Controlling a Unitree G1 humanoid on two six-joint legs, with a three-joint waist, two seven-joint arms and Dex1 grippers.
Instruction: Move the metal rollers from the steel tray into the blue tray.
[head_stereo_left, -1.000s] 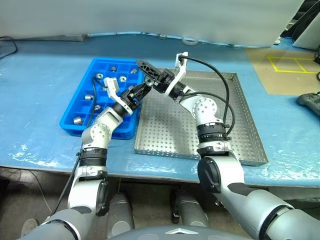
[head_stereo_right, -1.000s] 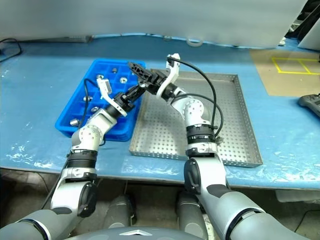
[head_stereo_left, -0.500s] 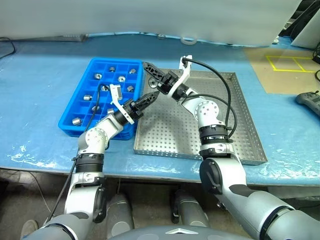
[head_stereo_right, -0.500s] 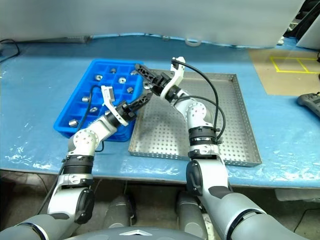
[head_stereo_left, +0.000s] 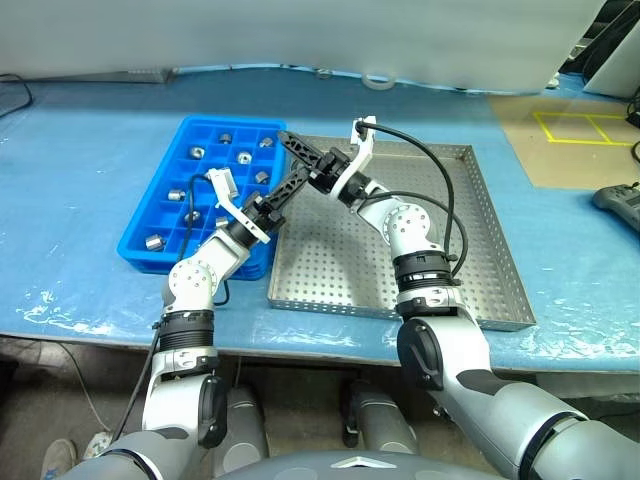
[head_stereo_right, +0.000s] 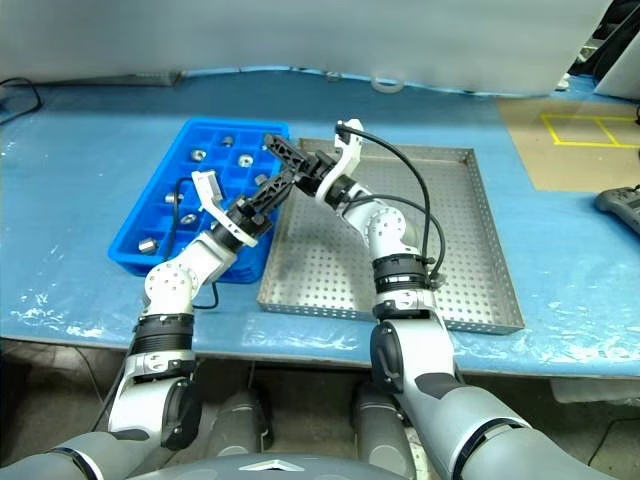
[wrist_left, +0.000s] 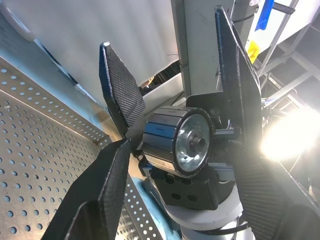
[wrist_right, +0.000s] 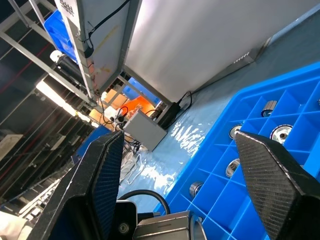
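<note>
Both arms are raised over the seam where the blue tray meets the steel tray, the 2 lying side by side on a blue-covered bench, the blue one on the robot's left; the left gripper reaches up and toward the right, the right gripper reaches toward the left, and their black fingers cross near the middle of the blue tray's right edge. In the left wrist view a ribbed metal roller with a shiny face and a centre hole sits between the fingers of the right gripper; its jaws are parted, and I cannot tell whether the pads actually press on it; behind it is the wrist of the same arm. The right gripper's jaws stand wide apart with the roller between them, and past them the right wrist view shows blue compartments with rollers inside. From the head views I count about 8 metal rollers lying in separate compartments of the blue tray; what shows of the steel tray's perforated floor is bare.
</note>
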